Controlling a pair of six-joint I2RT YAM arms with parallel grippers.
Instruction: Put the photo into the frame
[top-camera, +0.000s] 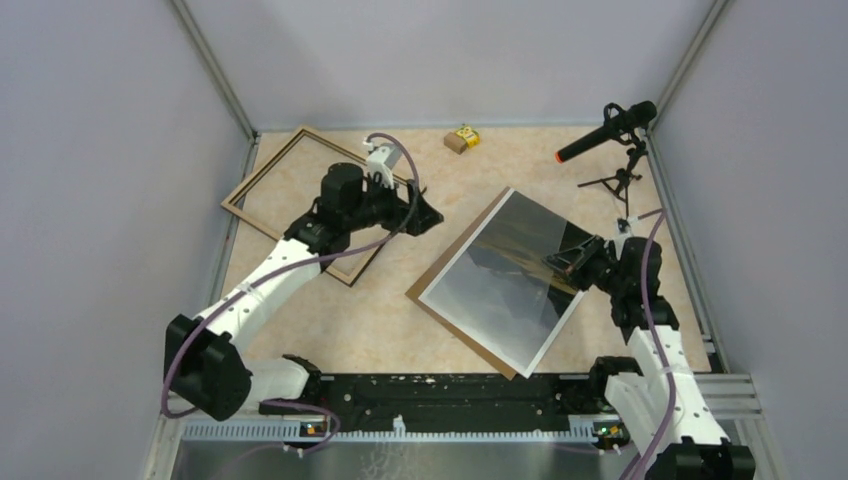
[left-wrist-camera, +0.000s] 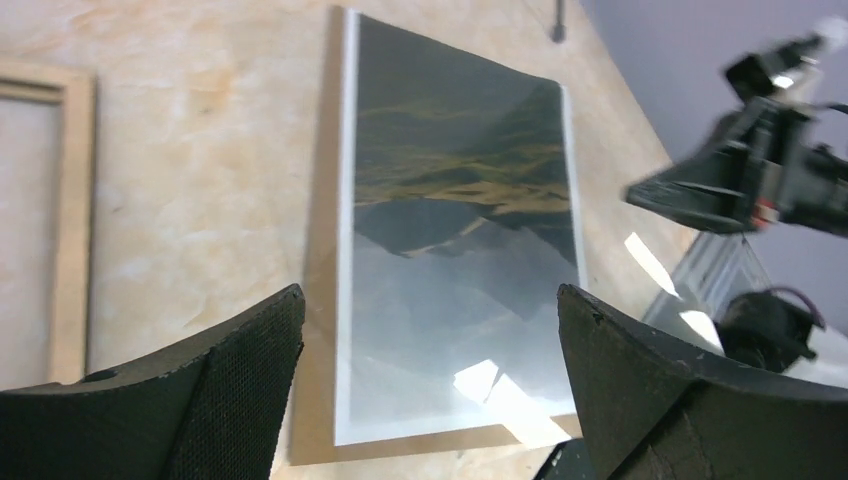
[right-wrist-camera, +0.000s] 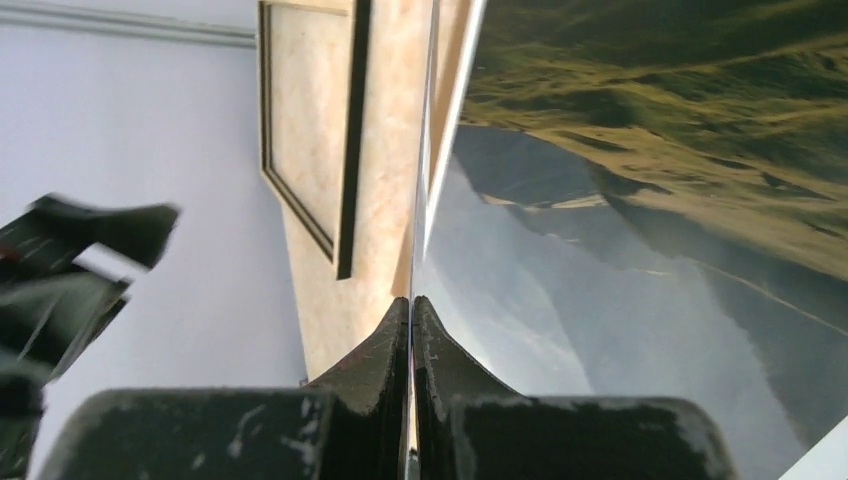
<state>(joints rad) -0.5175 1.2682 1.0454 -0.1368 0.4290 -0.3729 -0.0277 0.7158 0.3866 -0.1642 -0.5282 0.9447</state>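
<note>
On the tan table (top-camera: 400, 320) the photo (top-camera: 505, 275) sits mid-right, not yet in the empty frame (top-camera: 258, 170) at upper left; the right gripper (top-camera: 563, 262) pinches a clear sheet above the photo, and the left gripper (top-camera: 428, 213) has fingers spread wide.

The left arm (top-camera: 262, 283) and right arm (top-camera: 655, 372) wear white shells over black joints; mauve cables (top-camera: 166, 372) trail alongside; fingers (left-wrist-camera: 200, 400) are matte black wedges

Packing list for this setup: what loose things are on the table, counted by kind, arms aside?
photo: 1
clear sheet: 1
frame: 1
backing board: 1
microphone on tripod: 1
small brown-and-yellow item, too small to identify: 1
Total: 6
</note>
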